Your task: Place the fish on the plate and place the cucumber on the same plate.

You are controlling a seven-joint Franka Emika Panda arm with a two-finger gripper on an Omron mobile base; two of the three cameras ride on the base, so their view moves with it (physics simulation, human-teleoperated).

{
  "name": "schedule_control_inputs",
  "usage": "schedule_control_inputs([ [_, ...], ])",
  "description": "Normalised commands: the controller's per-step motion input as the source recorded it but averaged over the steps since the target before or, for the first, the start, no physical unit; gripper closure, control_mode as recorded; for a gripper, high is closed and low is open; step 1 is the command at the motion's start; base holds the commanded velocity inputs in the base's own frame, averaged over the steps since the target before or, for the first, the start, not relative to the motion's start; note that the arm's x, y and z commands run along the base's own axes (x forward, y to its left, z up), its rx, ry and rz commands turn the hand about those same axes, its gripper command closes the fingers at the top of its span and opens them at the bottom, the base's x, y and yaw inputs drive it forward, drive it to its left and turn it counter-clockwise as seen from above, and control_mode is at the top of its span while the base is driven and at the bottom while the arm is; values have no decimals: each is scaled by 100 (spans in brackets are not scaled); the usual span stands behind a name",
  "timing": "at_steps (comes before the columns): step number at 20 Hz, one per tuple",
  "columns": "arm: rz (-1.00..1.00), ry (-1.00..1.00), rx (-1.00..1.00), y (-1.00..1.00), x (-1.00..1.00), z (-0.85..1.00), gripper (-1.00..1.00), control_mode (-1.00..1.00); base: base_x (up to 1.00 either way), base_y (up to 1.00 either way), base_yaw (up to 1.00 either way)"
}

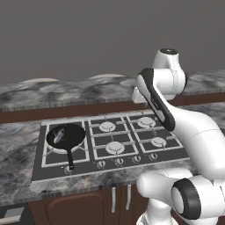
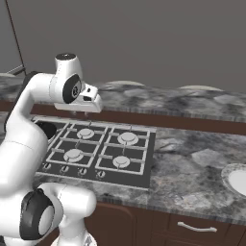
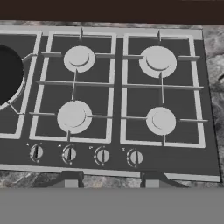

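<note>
Nothing of the task is done yet, as far as I can judge. My gripper (image 3: 108, 180) hangs above the gas hob (image 3: 118, 94) with its two fingertips (image 3: 70, 179) standing apart and nothing between them, looking straight down on the burners and the row of control knobs (image 3: 85, 154). The fish (image 1: 59, 133) lies in the black frying pan (image 1: 66, 136) on the hob's far left burner, well apart from my hand. A pale round rim at the right edge of the right base view, on the granite counter (image 2: 192, 158), may be the plate (image 2: 236, 178), but it is cut off and I cannot be sure. Where the cucumber is I cannot tell. Both placements are left: fish first, then cucumber.

Writing: none that I can read on the hob, the knobs or the counter.
</note>
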Motion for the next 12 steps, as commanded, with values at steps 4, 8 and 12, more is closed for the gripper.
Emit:
schedule_control_inputs([
  [4,0,0,0,9,-10,-2,-100,-100,0,0,0],
  [8,-7,-1,0,63,1,-15,-100,-100,0,0,0],
  [12,-3,-1,0,71,15,-17,-100,-100,0,0,0],
])
